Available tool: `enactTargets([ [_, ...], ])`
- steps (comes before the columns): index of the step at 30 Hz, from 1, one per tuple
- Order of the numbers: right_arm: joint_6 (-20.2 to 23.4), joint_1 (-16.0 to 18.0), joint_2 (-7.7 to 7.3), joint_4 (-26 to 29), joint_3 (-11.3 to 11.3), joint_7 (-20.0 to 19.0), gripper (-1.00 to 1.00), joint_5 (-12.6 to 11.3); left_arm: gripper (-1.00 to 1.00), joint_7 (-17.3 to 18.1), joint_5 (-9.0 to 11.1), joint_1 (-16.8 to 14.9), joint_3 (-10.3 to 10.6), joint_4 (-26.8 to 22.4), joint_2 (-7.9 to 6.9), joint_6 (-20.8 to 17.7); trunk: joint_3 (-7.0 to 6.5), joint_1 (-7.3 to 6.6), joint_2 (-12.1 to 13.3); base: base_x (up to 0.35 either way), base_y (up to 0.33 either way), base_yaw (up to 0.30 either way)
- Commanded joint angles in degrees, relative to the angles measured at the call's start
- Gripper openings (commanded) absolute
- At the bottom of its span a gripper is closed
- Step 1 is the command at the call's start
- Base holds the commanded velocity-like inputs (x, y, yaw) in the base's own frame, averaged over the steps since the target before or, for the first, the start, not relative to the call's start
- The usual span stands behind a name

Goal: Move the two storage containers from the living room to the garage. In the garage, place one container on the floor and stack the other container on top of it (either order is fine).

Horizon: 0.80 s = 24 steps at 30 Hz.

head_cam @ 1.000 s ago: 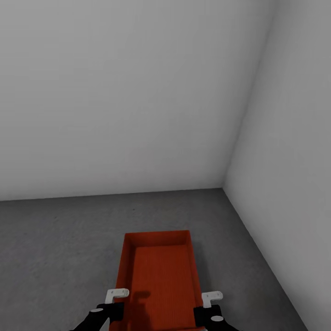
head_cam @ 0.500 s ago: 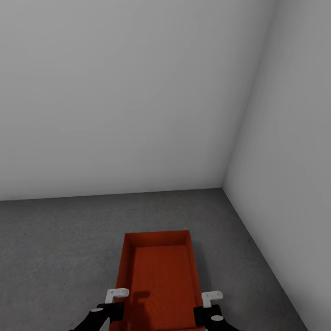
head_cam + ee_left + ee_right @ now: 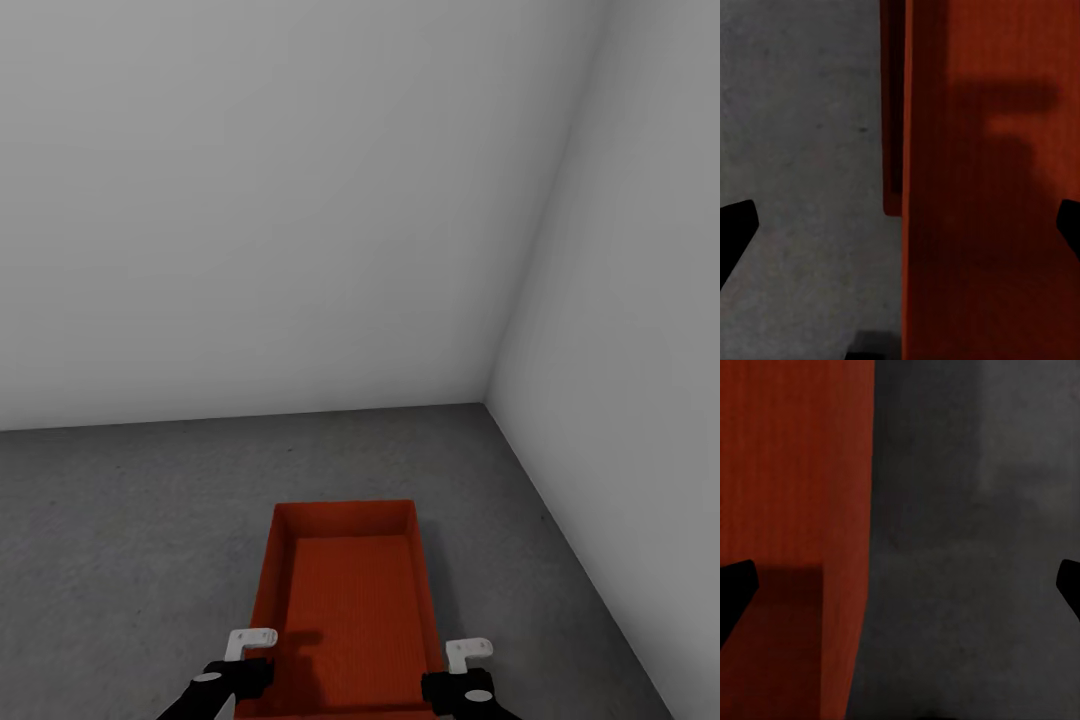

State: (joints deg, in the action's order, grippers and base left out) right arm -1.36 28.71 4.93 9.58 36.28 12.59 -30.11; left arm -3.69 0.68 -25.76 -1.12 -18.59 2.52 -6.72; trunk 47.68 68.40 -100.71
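Note:
One orange-red storage container (image 3: 350, 590) rests lengthwise on the dark grey concrete floor (image 3: 130, 520) of the garage, near the right-hand corner. My left gripper (image 3: 245, 665) hovers over its left long wall and my right gripper (image 3: 462, 682) over its right long wall. In the left wrist view the fingers stand wide apart astride the container wall (image 3: 982, 187), open and touching nothing. A darker red strip (image 3: 892, 112) runs beside that wall; I cannot tell what it is. The right wrist view has the same open stance, container (image 3: 795, 472) on one side and floor (image 3: 967, 510) on the other.
Plain pale grey walls close the room ahead (image 3: 280, 220) and to the right (image 3: 640, 350), meeting in a corner just beyond the container. Bare concrete stretches to the left of the container.
The container has not moved. Both grippers have drifted very slightly outward and toward me. The view has tipped a little, so the wall's base sits a bit higher.

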Motion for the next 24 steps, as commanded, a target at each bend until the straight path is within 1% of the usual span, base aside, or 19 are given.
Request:
enactTargets([
  [1, -0.14, 0.03, 0.0, 0.0, 0.48, 0.25, 1.0, -0.57, 1.0, -0.15, 0.08, 0.0, -0.11, -0.13, 0.03, -0.33, 0.04, -0.01, -0.02, 0.0, 0.0, 0.0],
  [24, -0.39, 0.03, -0.02, 0.0, 0.46, 0.34, 1.0, -0.53, 1.0, 0.34, 0.11, 0.0, -0.11, -0.21, -0.04, -0.27, 0.04, -0.01, -0.02, 0.0, 0.0, 0.0],
])
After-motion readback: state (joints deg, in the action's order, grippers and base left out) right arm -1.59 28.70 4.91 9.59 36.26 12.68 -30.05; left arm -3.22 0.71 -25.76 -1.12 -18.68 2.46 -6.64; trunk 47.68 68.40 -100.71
